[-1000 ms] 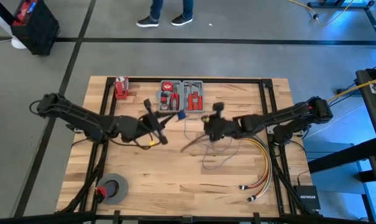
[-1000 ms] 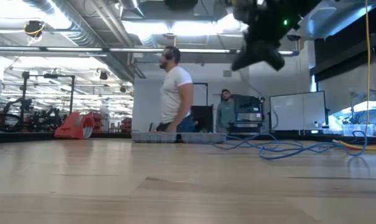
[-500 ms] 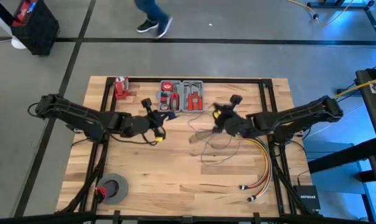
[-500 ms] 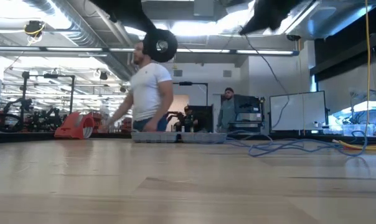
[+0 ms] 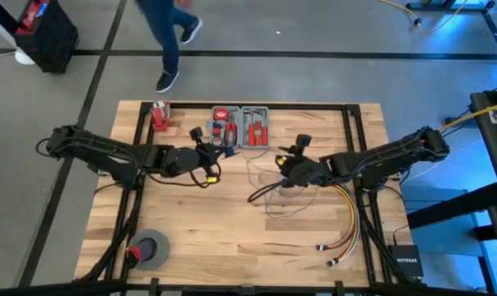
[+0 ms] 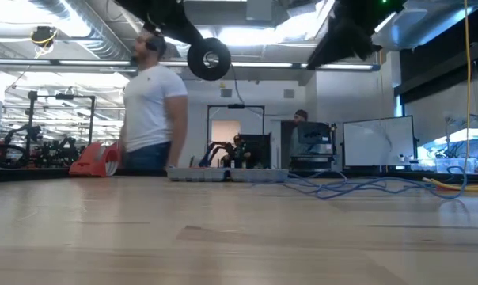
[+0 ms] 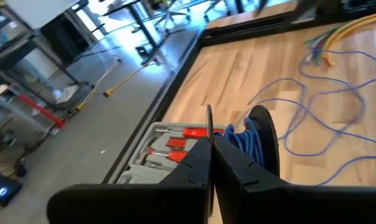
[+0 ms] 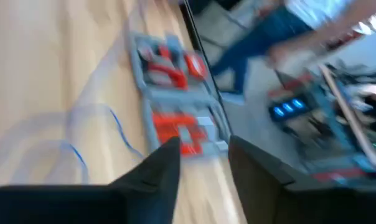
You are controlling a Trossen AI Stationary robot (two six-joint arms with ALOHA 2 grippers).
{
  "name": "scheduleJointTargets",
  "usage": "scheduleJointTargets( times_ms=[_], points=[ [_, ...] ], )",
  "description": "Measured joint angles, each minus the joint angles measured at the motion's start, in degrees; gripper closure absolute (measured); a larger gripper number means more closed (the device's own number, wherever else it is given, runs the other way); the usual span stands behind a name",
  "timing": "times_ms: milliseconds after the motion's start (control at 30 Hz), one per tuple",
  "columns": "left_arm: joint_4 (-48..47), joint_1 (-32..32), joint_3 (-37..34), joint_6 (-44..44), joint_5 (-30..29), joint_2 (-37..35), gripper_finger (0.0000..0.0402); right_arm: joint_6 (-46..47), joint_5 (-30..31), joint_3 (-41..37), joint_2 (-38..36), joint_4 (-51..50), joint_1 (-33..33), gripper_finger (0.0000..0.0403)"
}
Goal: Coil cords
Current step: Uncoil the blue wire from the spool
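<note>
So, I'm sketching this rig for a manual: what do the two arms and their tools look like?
Both arms are dark, almost black, jointed links. The left tool shows a small yellow marking beside it from above. Its fingers are flat, tapering black blades. The right tool has matching matte black fingers with angular tips.

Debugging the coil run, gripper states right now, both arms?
Left gripper: shut on the spool wound with blue cord, near the tool tray.
Right gripper: open, holding nothing visible, mid-table.
</note>
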Motion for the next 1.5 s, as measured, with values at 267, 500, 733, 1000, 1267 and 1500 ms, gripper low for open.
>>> scheduleJointTargets(
  times_ms=[267,500,733,1000,1267,1500],
  points=[
    [0.1,0.0,0.0,0.0,0.6,0.0,0.0402,0.3,-3.2,0.0,0.2,0.7,-2.0,0.0218],
    [1.0,-0.6,0.0,0.4,1.9,0.0,0.0402,-2.1,-13.6,0.0,0.3,8.6,-4.1,0.0219],
    [1.1,-0.7,0.0,1.3,4.7,0.1,0.0402,-2.6,-23.9,0.1,4.5,14.0,-7.2,0.0219],
    [3.6,-0.7,0.0,6.4,7.1,3.0,0.0402,-7.5,-21.6,0.0,8.5,17.1,-7.9,0.022],
    [5.4,-0.7,0.0,9.0,7.5,3.8,0.0402,-8.2,-21.3,0.0,8.4,18.3,-7.9,0.022],
    [5.4,-0.7,0.0,9.0,7.5,3.8,0.0402,-8.2,-22.5,0.0,8.4,18.0,-7.8,0.022]
  ],
)
